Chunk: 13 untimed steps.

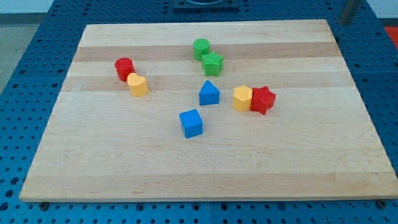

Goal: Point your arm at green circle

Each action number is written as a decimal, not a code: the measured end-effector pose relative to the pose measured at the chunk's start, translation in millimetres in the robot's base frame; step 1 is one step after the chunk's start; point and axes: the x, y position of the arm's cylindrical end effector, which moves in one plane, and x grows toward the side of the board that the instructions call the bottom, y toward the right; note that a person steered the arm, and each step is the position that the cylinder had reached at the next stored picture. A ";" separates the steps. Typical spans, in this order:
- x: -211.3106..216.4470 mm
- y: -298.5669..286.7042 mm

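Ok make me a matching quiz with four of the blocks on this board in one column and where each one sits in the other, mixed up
Blocks:
1. green circle
2. red star
3. blue cube
4. red cylinder

Places:
A. farthest toward the view's left
B. nearest the view's top, touching the green star
C. nearest the view's bottom
D. farthest toward the view's right, against a yellow block

Pairs: 1-B, 2-D, 3-C, 4-A

My tip does not show clearly; only a dark blurred shape sits at the view's top right, off the board.
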 end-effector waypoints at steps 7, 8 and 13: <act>16.8 -334.8; 29.1 -369.6; 115.5 -398.7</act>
